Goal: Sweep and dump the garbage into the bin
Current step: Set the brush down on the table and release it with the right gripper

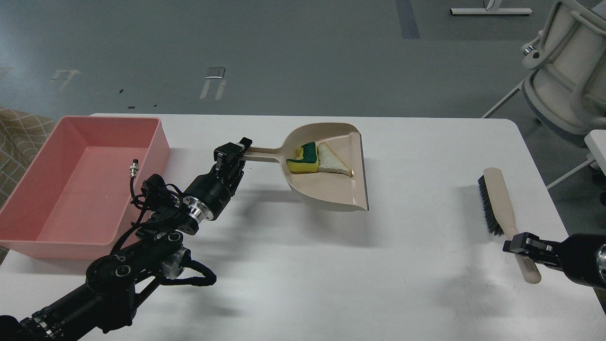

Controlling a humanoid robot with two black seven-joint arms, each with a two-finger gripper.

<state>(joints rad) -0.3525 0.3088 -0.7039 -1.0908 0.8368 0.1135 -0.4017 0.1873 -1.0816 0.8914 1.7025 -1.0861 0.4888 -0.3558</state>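
Dustpan, beige plastic with a long handle (331, 173), is held off the white table (378, 265) by the left end effector (233, 152), which is clamped on the far end of the handle. A shadow on the table below the pan suggests it is lifted clear rather than resting. Pan looks roughly level, open lip facing right; judged to be kept that way so the load does not slide out.

Load, both pieces inside the dustpan, toward the handle side of the scoop:
- yellow sponge with a green scouring face (304, 160), nearest the handle neck
- thin white triangular bread-like slice with a tan edge (333, 163), touching the sponge on the side away from the handle

Nothing of the garbage is visible loose on the table, so the sweeping step looks done; dumping remains.

Large shallow rectangular pink plastic bin (156, 142) sits left of the dustpan, near the table's left edge, interior bare. The dustpan is apart from it, not yet over its rim. Next move presumably needs carrying the pan left over the bin and tipping it.

Hand brush with black bristles and beige handle (497, 201) is well right of the dustpan, bristles facing left. Right end effector (521, 246) is closed around the brush handle near its lower end; the brush appears held just above the table, out of the dustpan's path.

Risk: tilting the pan during transfer could spill either piece before the bin.
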